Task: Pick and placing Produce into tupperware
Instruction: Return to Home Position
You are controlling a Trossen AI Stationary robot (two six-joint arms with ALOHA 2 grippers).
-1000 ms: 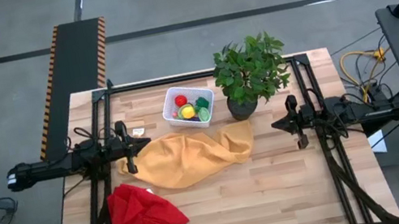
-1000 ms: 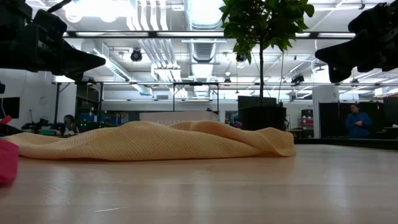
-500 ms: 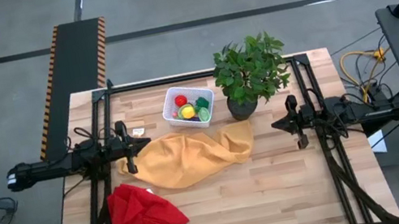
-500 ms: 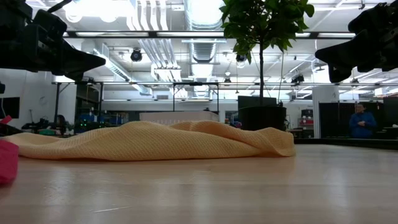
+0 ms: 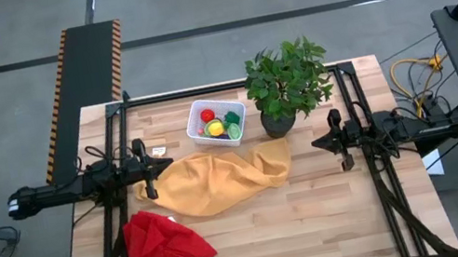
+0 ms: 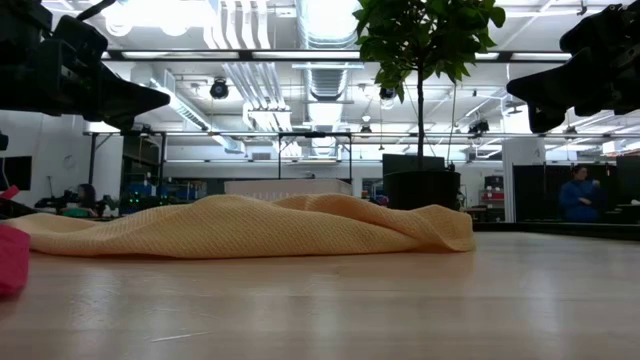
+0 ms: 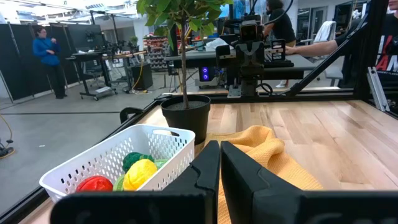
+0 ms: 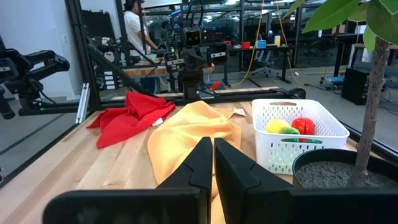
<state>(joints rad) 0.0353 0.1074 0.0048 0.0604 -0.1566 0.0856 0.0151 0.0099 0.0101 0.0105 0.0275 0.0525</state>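
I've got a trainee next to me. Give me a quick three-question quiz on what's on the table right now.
1. True or false: the white bin holds produce.
2. Which lies nearer the bin? A) orange cloth B) red cloth
3. Which is nearer the potted plant: the left tool or the right tool?
Key: 1 true; 2 A; 3 right tool.
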